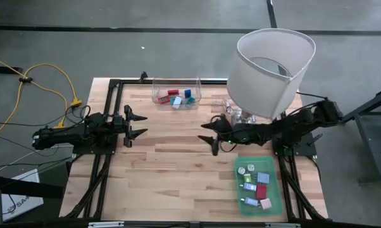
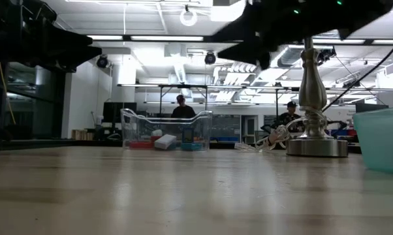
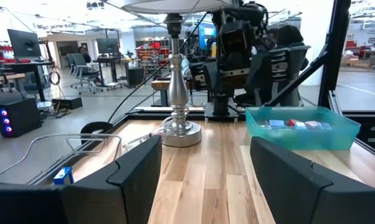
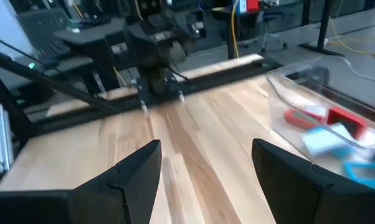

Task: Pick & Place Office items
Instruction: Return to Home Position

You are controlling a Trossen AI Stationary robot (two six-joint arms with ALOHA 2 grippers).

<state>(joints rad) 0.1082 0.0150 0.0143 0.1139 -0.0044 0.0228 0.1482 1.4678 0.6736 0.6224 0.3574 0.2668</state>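
The office items are tiny coloured pieces in two containers. Red, blue and light blue ones lie in a clear bin near the table's far edge. Several more lie in a teal tray near the right front corner. My left gripper hovers open over the table's left part, pointing right. My right gripper hovers open over the table's middle, pointing left, with the clear bin to its far side. Both are empty.
A big white lamp stands on its metal base at the far right, its shade above my right arm. Bare wood lies between the two grippers. People show in the room beyond the table.
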